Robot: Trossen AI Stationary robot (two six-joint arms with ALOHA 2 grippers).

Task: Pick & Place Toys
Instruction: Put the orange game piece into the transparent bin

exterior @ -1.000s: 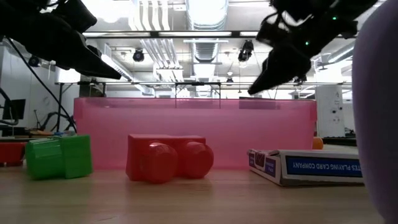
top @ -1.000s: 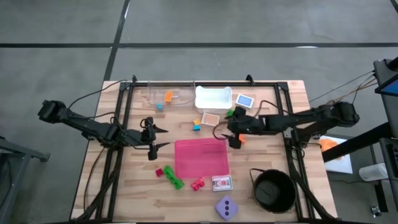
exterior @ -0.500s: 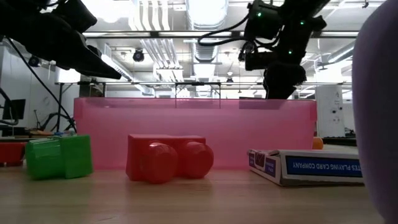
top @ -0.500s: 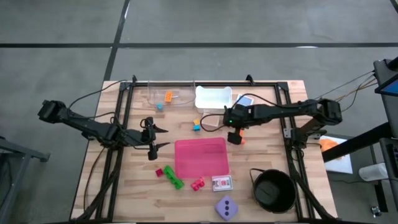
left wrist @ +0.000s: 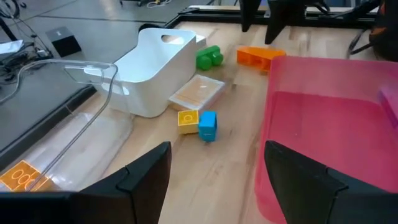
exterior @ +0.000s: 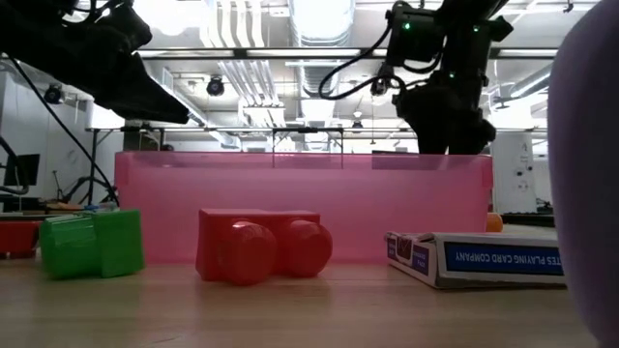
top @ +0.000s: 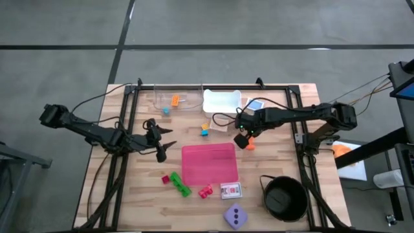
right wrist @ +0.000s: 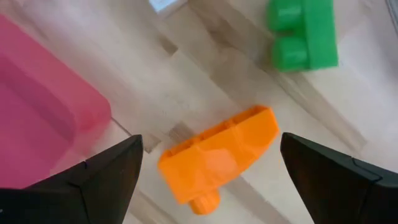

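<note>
An orange brick (right wrist: 221, 152) lies flat on the wood by the far right corner of the pink tray (top: 208, 163). My right gripper (top: 242, 138) hangs above it, pointing down and open, a finger on either side (right wrist: 211, 149), touching nothing. A green brick (right wrist: 303, 34) lies just beyond. My left gripper (top: 162, 144) hovers open left of the tray, facing it (left wrist: 217, 163). Near the front edge lie green bricks (top: 181, 188), a red brick (top: 206, 191) and the lilac die (top: 235, 216). A yellow and a blue brick (left wrist: 198, 121) sit together behind the tray.
A white bin (top: 222, 101) and a clear container (top: 178, 98) holding an orange brick stand at the back. A black bowl (top: 283, 197) sits at the front right, and a card box (top: 231, 190) in front of the tray. A black frame (top: 129, 116) borders the table.
My right gripper has swung from lying nearly level to pointing down, rolling as it tipped, and has shifted slightly toward the table's right over the orange brick. My left gripper has rolled a little in place. Both have stayed open, and no toy has moved.
</note>
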